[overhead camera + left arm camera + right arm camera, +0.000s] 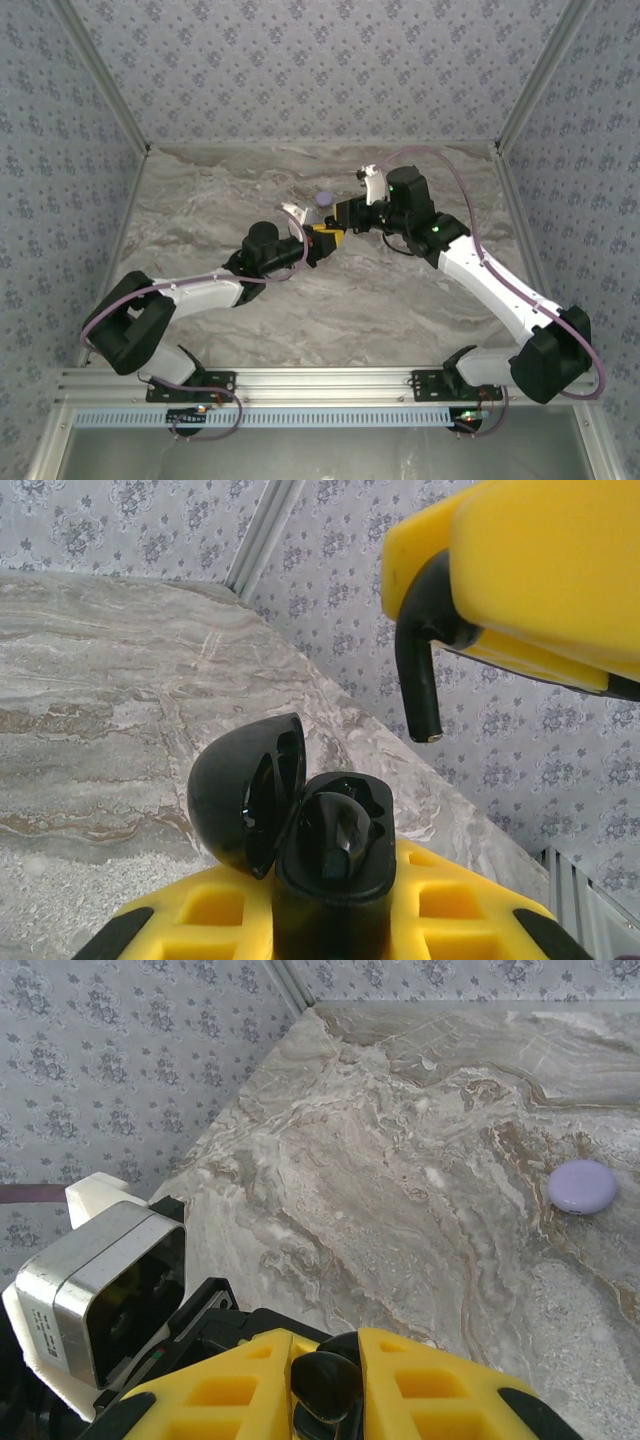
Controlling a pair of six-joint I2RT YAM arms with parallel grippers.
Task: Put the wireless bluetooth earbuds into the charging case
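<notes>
The left gripper [330,908] is closed on the lower body of the charging case [335,832], its yellow fingers [452,905] pressing on either side so that the case stands up between them, above the table [400,300]. The case is open, its lid [240,795] flipped back to one side and hanging from the hinge. Something glossy and black sits in the well of the case; whether that is the second earbud I cannot tell. Behind this gripper the left arm [200,292] runs low across the table, doubling back at a folded elbow towards its base.

The right gripper [327,1355] is clamped on an earbud [418,685], whose black stem points down, above the case and off to the side away from the lid, not touching it. The right arm [490,280] slopes up from a bent elbow, and its wrist turns the fingers in towards the case.

A lilac disc [582,1186] lies flat on the table just beyond the case
</notes>
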